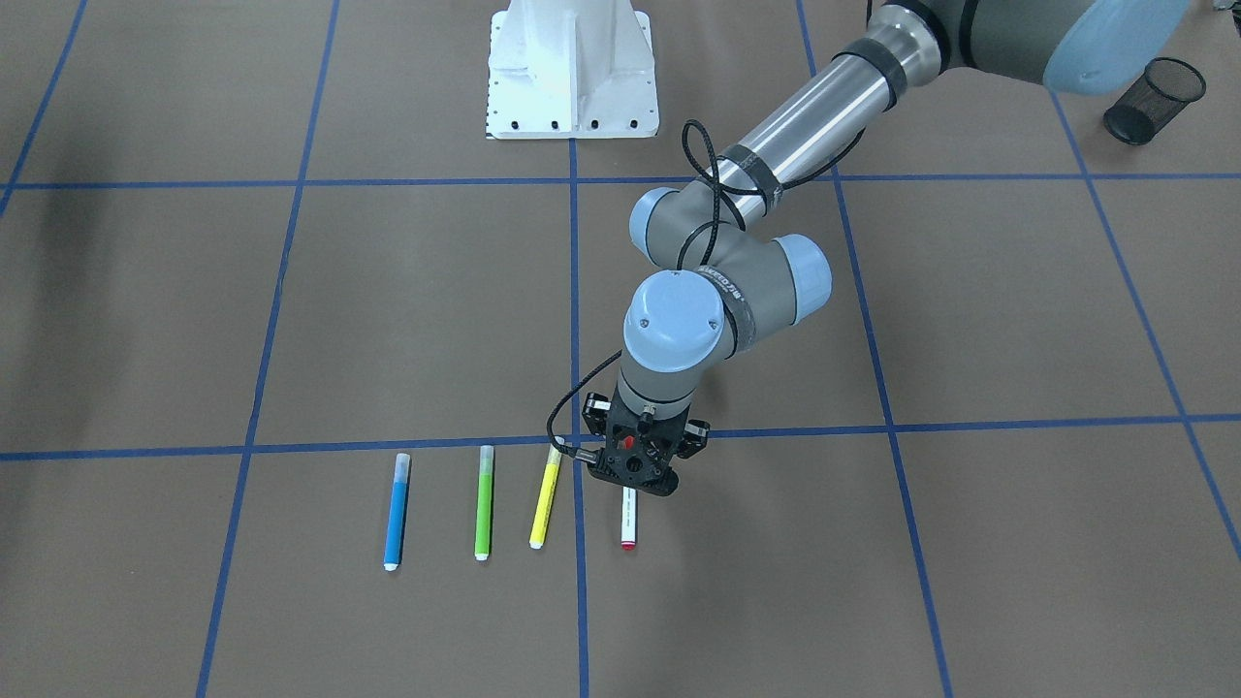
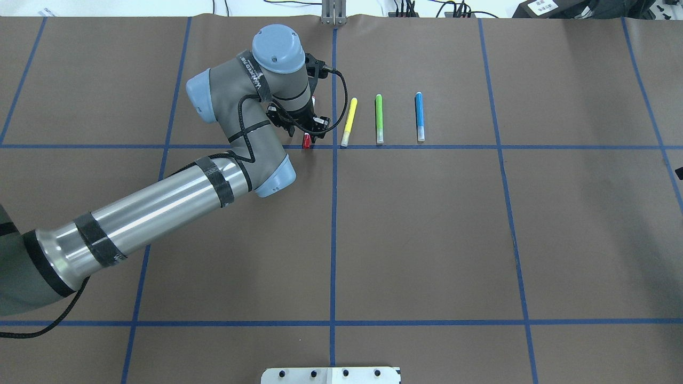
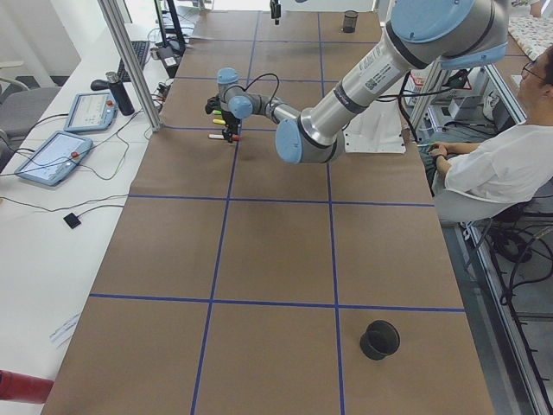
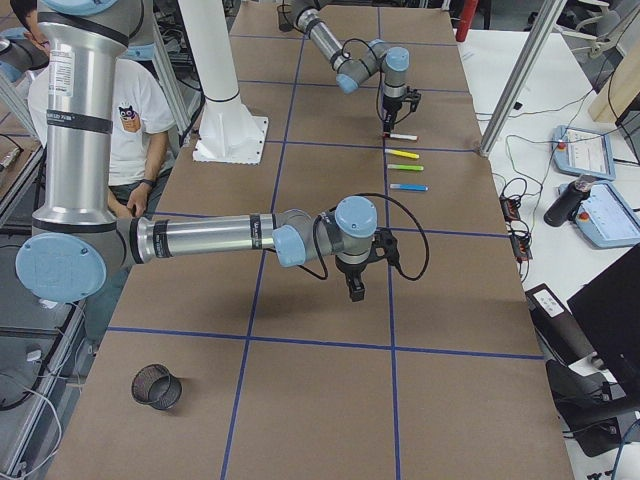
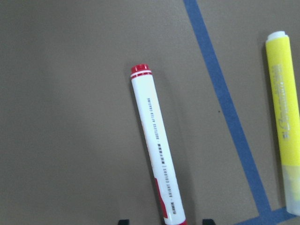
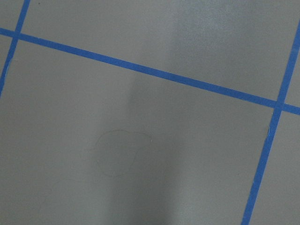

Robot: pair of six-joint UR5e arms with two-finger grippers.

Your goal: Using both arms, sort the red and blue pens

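While my left gripper (image 1: 636, 479) hangs spread and empty over the smooth round red pen (image 5: 157, 154), I cannot tell how my right gripper (image 4: 355, 292) stands.

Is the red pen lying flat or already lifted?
Flat: the red pen rests on the table, left gripper open above it.

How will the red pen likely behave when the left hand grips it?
The red pen lies flat and its barrel looks round and smooth, so a sideways nudge would probably roll it. The glossy white plastic may slip in the left hand unless gripped squarely. It looks slim and rigid, so likely light and unbending.
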